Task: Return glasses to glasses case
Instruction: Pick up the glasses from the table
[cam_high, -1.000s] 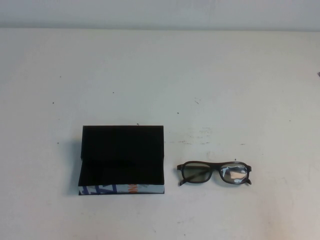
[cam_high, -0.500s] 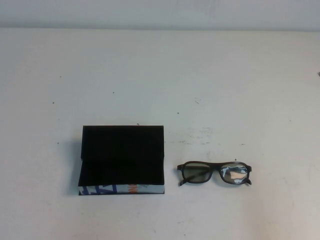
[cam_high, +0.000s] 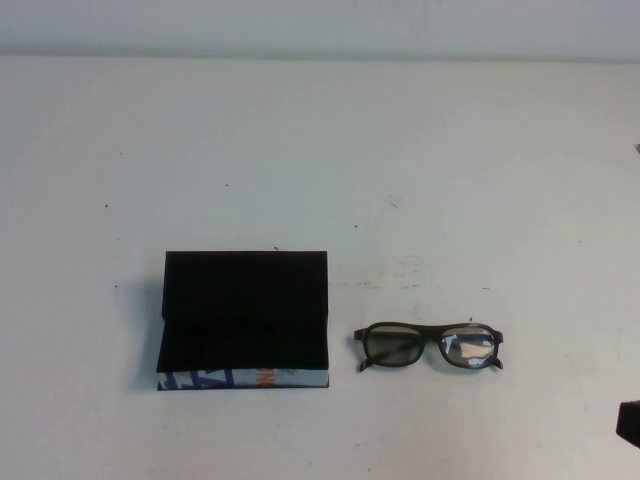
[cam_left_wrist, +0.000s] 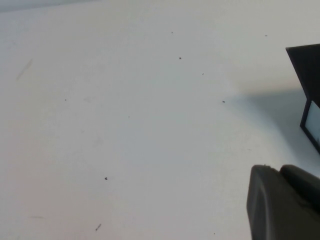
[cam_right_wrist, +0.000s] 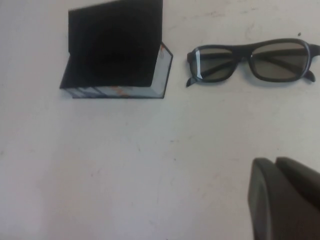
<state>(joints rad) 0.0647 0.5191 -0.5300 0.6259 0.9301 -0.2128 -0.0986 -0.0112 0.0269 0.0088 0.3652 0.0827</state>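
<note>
High view shows the right gripper (cam_high: 630, 423) only as a dark corner at the table's near right edge; its jaws are pressed together and hold nothing. It sits near the glasses (cam_high: 430, 346) but apart from them. These lie folded on the table (cam_high: 320, 150), just right of the case (cam_high: 244, 320), which stands open and empty. Left gripper (cam_left_wrist: 285, 202) hovers over bare table left of the case; its jaws are shut on nothing.

White table (cam_high: 300, 130) bears glasses case (cam_high: 245, 320), glasses (cam_high: 430, 346)
</note>
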